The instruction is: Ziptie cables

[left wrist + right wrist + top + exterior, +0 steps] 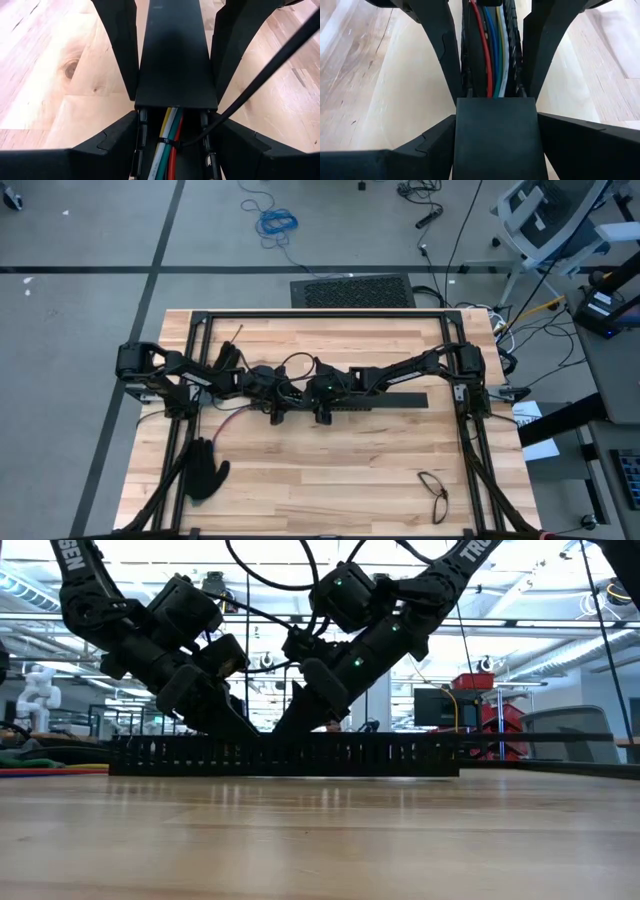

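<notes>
Though light and limp by the look of them, lying in one tidy run: cables (167, 132), red, white, yellow-green and blue, down in the trough of a black slotted duct (142, 125). Closest in, seen from the left wrist: left hand (175, 117) astride that duct, fingers pressed on its two outer walls. Just ahead, a thin dark ziptie (260, 75) looped round the bundle, long tail springing up and away, stiff enough to hold its line yet easy to bend. Beyond the loop, a smooth flat cover (175, 55) hiding the rest of the wires.

Likely handling: nothing heavy or fragile, but slick and slender. Best taken by the ziptie's free tail, near the loop, and pulled along its length. Wires better left in the trough than pinched one by one.

From the right wrist, the reverse order: right hand (496, 116) clamped on the cover's sides, cables (492, 55) running out past its far edge. No ziptie to be made out there, so the loop known from the left wrist alone.

Farther off, at tabletop level: only the duct's slotted side wall (285, 753), both arms coming down behind it, wires visible only past its left end. Farthest, from overhead: both hands meeting over the duct (385, 402) at mid tabletop (330, 480), with a black glove (205, 470) well apart near the front-left corner.
</notes>
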`<state>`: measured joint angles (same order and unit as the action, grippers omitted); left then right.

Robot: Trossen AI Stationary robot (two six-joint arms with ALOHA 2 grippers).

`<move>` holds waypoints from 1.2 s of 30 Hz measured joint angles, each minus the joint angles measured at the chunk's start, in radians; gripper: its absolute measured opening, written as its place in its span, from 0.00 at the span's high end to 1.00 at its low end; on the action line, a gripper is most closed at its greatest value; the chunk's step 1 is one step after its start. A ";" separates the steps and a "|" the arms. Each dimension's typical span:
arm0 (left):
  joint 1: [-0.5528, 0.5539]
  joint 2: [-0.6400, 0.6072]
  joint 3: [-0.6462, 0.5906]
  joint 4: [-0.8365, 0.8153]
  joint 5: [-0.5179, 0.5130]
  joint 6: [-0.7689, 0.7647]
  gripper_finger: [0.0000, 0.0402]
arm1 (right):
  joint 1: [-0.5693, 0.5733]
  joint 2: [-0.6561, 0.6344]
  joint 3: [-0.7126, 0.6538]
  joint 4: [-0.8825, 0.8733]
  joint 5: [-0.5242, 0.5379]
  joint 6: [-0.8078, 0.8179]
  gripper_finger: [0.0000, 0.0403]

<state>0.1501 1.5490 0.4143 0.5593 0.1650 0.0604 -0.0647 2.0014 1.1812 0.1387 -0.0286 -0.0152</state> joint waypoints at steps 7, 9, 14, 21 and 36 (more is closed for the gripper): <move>0.000 0.002 -0.002 0.002 0.000 0.004 0.42 | 0.000 0.021 0.003 0.019 -0.002 0.034 0.39; 0.000 0.002 -0.002 -0.002 0.000 0.005 0.42 | 0.000 0.021 0.003 0.019 -0.003 0.040 0.39; 0.000 0.002 -0.002 -0.002 -0.005 0.007 0.42 | 0.000 0.022 0.004 0.019 -0.002 0.027 0.39; 0.001 0.002 -0.001 -0.003 0.007 0.000 0.40 | 0.000 0.022 0.005 0.014 -0.001 -0.022 0.39; 0.000 0.002 0.002 -0.056 -0.035 -0.052 0.05 | 0.000 0.023 0.006 0.012 0.000 -0.081 0.39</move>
<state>0.1502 1.5505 0.4164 0.5029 0.1296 0.0087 -0.0643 2.0239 1.1877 0.1503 -0.0284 -0.0961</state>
